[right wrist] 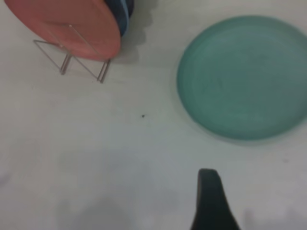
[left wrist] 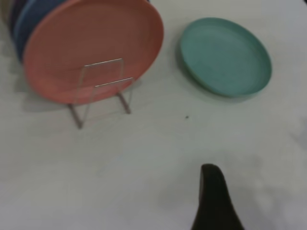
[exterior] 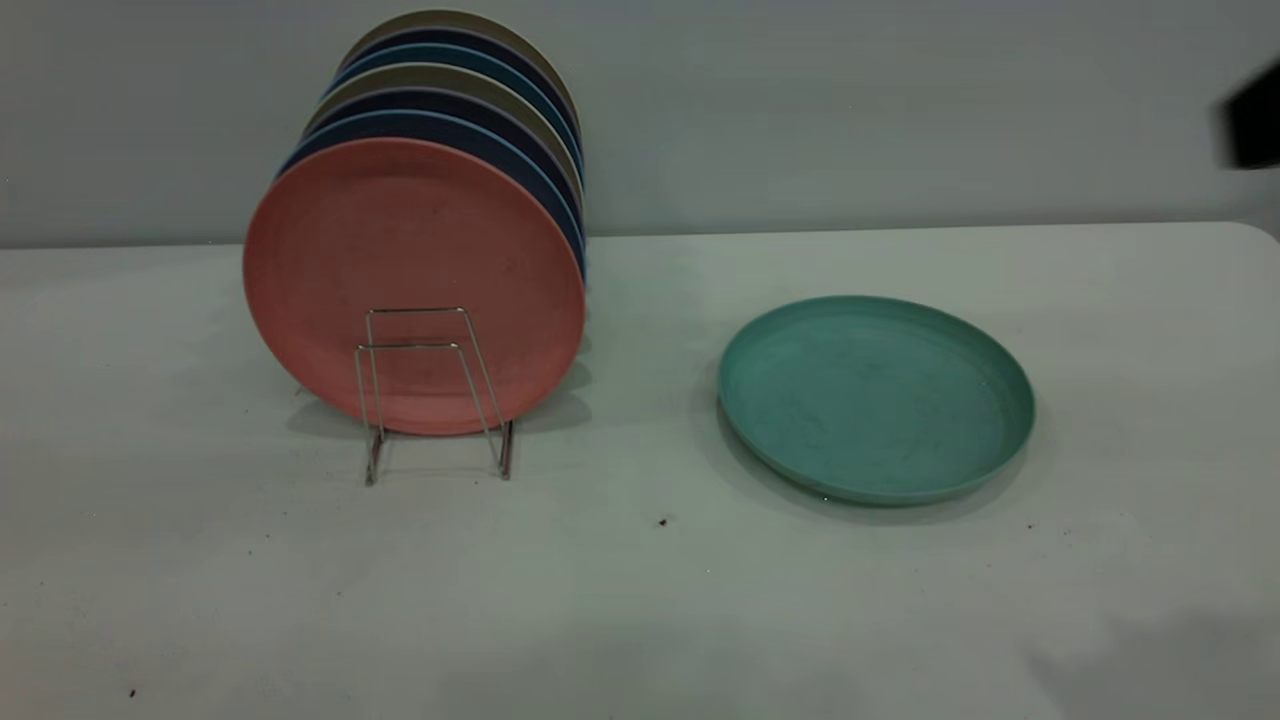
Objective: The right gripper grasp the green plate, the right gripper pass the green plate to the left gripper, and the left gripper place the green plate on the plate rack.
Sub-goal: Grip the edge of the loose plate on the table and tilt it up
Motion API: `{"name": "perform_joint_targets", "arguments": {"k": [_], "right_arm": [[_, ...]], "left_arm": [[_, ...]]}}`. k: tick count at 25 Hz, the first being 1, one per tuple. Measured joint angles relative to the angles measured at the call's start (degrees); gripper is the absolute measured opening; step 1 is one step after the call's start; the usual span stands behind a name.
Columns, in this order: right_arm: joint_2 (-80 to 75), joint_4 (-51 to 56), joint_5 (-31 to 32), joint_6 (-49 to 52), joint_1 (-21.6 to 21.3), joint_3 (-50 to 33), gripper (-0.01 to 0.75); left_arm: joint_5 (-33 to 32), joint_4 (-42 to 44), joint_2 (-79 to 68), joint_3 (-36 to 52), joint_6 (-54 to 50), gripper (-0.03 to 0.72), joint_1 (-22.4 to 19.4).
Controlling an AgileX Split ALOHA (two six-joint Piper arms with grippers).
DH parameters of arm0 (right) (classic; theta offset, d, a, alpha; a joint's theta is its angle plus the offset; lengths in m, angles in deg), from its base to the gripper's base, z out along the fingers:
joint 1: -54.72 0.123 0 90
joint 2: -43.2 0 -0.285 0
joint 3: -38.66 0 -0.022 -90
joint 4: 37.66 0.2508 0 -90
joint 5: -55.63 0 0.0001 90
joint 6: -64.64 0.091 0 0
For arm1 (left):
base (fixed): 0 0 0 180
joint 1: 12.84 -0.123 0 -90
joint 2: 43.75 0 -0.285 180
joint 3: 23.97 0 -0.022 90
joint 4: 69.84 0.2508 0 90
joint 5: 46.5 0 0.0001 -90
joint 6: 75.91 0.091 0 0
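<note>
Left of frame, the plate rack [exterior: 432,395] holds a salmon-pink plate [exterior: 414,285] fronting the stack. Centre-right, the green plate [exterior: 875,396] lies flat on the tabletop [exterior: 640,580], untouched. Upper right, the right end effector [exterior: 1250,125] hovers, spread unclear. Everything's still ahead.

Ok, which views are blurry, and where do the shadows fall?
Exterior: green plate and rack sharp, soft shadows under both, dark smear at the right edge motion-blurred. Left wrist: soft throughout, tool finger blurred. Right wrist: plate rim smeared, finger out of focus.
</note>
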Motion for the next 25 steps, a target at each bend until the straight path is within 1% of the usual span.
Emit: {"name": "perform_joint_targets", "arguments": {"k": [3, 6, 8, 13, 16, 19, 25], "right_arm": [[-12.15, 6.75, -0.78, -7.57, 0.0, 4.71, 0.51], [-22.97, 11.53, -1.75, -13.08, -0.35, 9.62, 0.51], [-29.14, 12.93, -1.5, -15.18, -1.47, 12.57, 0.51], [-44.02, 13.64, 1.97, -18.54, -8.25, 20.13, 0.51], [-51.66, 13.64, 4.83, -19.53, -11.41, 24.97, 0.502], [-57.31, 13.77, 5.52, -19.74, -12.64, 29.39, 0.479], [-63.92, 15.91, 7.47, -19.74, -12.7, 36.4, 0.459]], "left_arm": [[2.38, -4.77, -4.04, 0.0, 2.78, 0.499, 0.0], [4.42, -5.94, -6.03, 0.0, 3.61, 0.499, 0.0], [5.09, -6.16, -6.36, 0.0, 3.67, 0.499, 0.0], [5.97, -6.33, -6.52, 0.0, 4.19, 0.499, 0.0], [6.97, -6.35, -6.52, 0.0, 4.45, 0.499, 0.0], [7.7, -6.45, -6.52, 0.0, 4.7, 0.499, 0.0], [7.93, -6.46, -6.52, 0.0, 4.77, 0.499, 0.0]]}}
